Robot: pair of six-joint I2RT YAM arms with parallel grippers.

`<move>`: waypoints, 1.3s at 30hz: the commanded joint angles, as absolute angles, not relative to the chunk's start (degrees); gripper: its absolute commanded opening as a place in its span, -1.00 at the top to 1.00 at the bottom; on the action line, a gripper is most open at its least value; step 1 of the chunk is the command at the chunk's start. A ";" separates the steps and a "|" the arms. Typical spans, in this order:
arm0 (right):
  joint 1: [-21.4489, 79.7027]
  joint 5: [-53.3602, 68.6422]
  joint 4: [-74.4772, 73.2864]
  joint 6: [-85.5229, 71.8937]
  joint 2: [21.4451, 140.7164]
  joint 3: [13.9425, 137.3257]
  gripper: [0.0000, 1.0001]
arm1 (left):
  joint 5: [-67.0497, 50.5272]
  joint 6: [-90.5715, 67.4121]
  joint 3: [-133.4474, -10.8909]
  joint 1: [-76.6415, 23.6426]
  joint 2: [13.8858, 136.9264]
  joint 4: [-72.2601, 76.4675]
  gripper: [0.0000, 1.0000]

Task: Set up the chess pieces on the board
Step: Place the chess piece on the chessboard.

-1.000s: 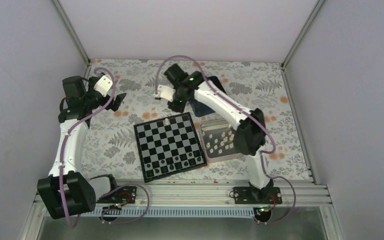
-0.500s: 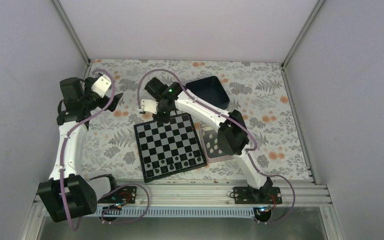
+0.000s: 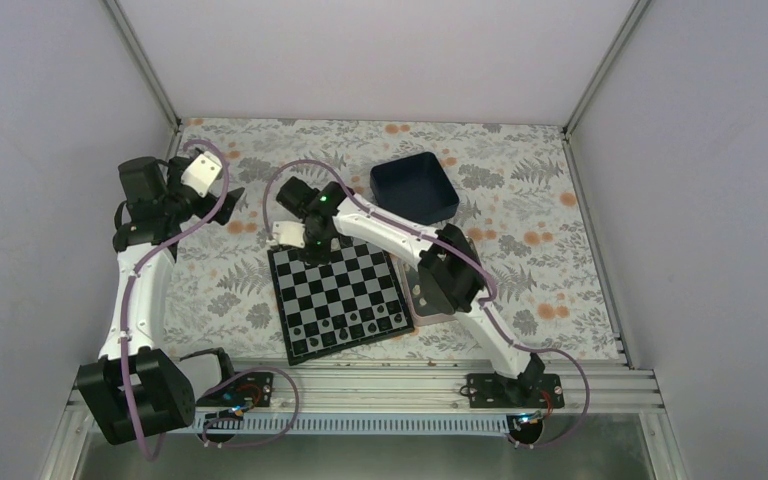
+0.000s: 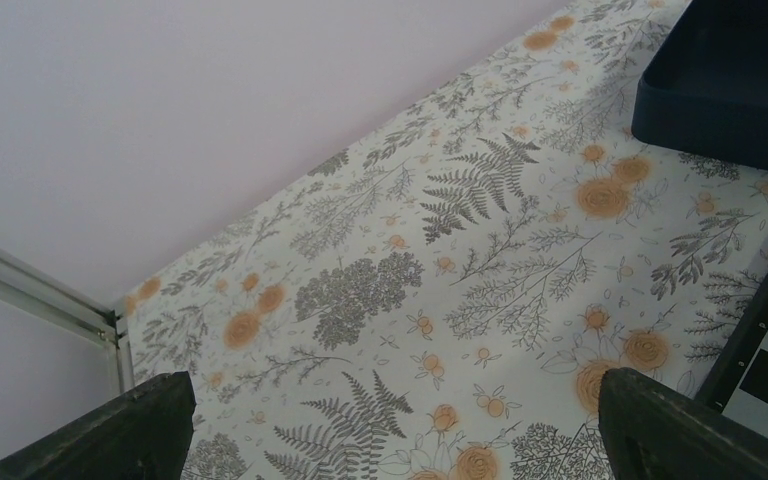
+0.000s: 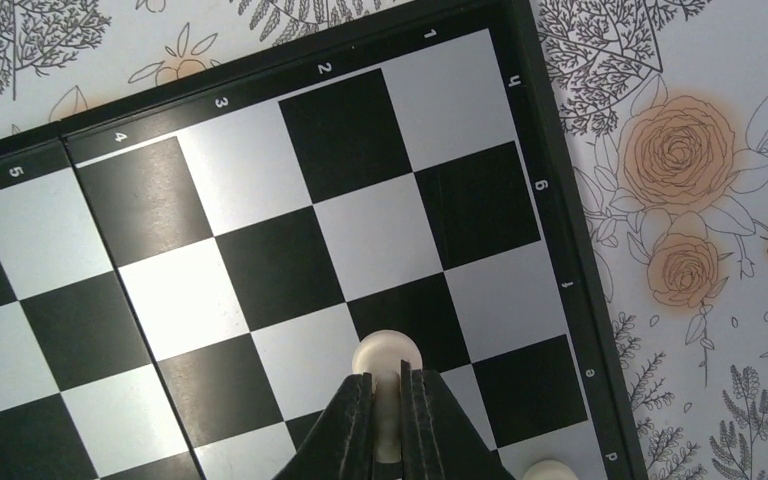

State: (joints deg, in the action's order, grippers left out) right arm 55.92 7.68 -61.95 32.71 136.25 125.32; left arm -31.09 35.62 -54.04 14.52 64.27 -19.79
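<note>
Right arm: the right gripper [image 5: 388, 388] is clamped on one cream-white chess piece [image 5: 388, 352], whose rounded head shows just past the fingertips. We locate this gripper over the strip of the board [image 3: 335, 280] that faces the counter's far edge, at the end nearer the counter's left edge. The board lies mid-counter, closer to the near edge than the far edge, and is slightly turned. Black pieces [image 3: 345, 325] line the rows facing the near edge.

In the wrist view the held piece appears over a dark square in the second row in from the board's lettered border. A second white piece [image 5: 550, 470] stands in the border row nearby. The held piece's long axis is upright, in line with the fingers, so we judge the coming move to be a straight descent and release onto the square below. We cannot tell whether its base touches the board.

The left gripper [image 4: 392, 400] hangs open and empty toward the counter's far-left corner, well apart from the board, so the right arm is the nearer one. A dark blue box [image 3: 415, 185] stands near the far edge.
</note>
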 commanded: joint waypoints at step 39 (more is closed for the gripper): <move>58.21 2.62 -52.17 32.09 142.22 129.79 0.88 | -33.40 37.09 -49.92 17.48 63.08 -17.83 -1.00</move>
